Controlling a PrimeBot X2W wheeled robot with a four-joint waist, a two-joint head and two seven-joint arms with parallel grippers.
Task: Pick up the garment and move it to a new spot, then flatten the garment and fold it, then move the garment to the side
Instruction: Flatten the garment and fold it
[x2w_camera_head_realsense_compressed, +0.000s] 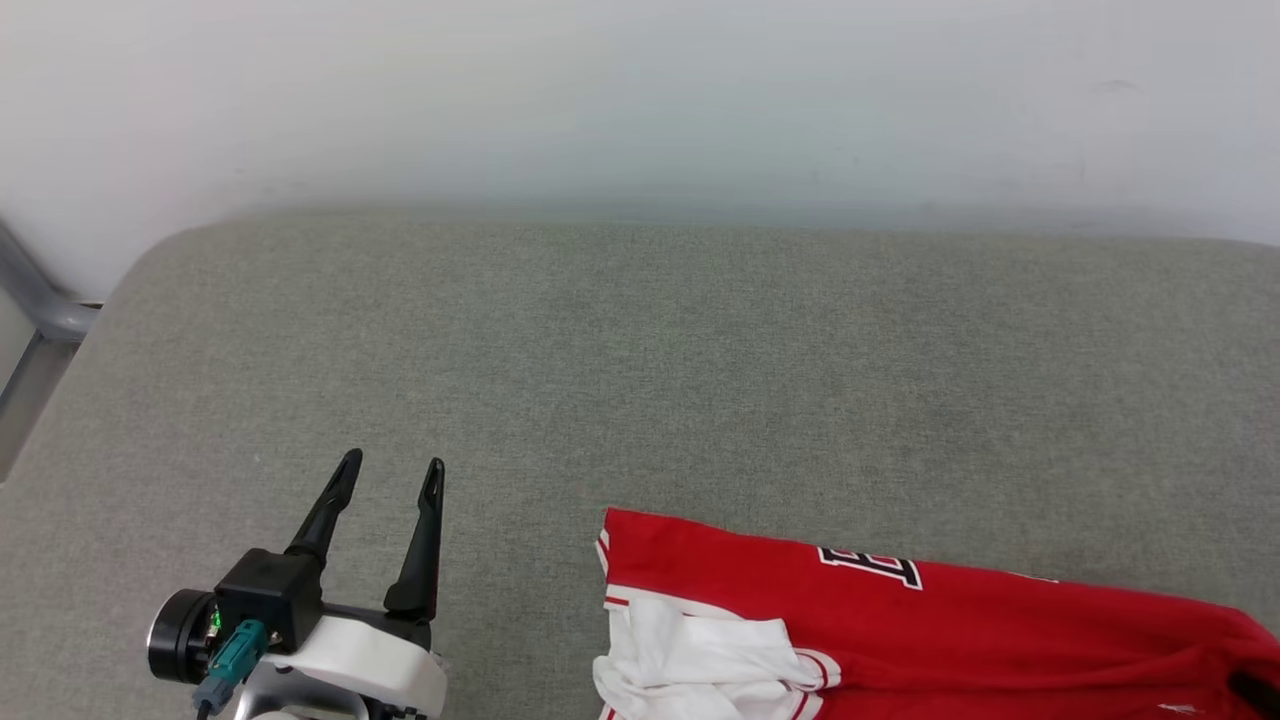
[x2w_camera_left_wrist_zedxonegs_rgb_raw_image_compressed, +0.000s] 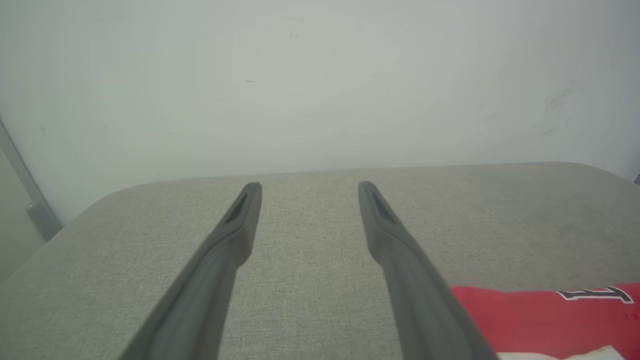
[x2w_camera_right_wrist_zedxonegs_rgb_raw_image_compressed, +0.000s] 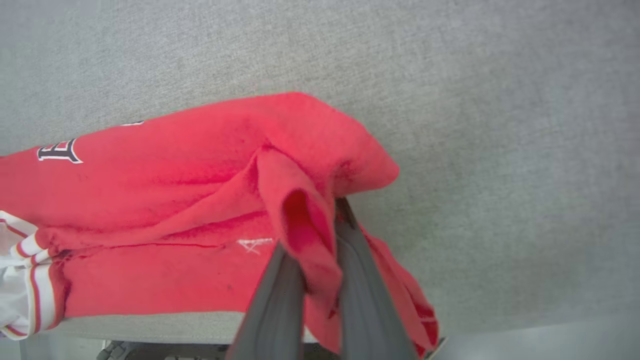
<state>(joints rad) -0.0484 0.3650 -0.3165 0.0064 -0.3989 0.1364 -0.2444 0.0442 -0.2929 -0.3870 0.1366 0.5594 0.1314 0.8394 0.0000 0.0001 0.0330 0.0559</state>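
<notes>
A counter (x2w_camera_head_realsense_compressed: 700, 350) covered in grey-green woven fabric, with rounded corners, is set against a plain pale wall (x2w_camera_head_realsense_compressed: 640, 100). A grey metal bar (x2w_camera_head_realsense_compressed: 40, 300) is seen at the left edge of the head view. The garment (x2w_camera_head_realsense_compressed: 1000, 640) is spread at the lower right of that view, its white sleeve (x2w_camera_head_realsense_compressed: 690, 650) bunched at its left end. The left end effector (x2w_camera_head_realsense_compressed: 392, 462) is held wide and empty at the lower left. In the right wrist view, the right end effector (x2w_camera_right_wrist_zedxonegs_rgb_raw_image_compressed: 320, 225) is pinched narrowly on a red fold of the garment.
</notes>
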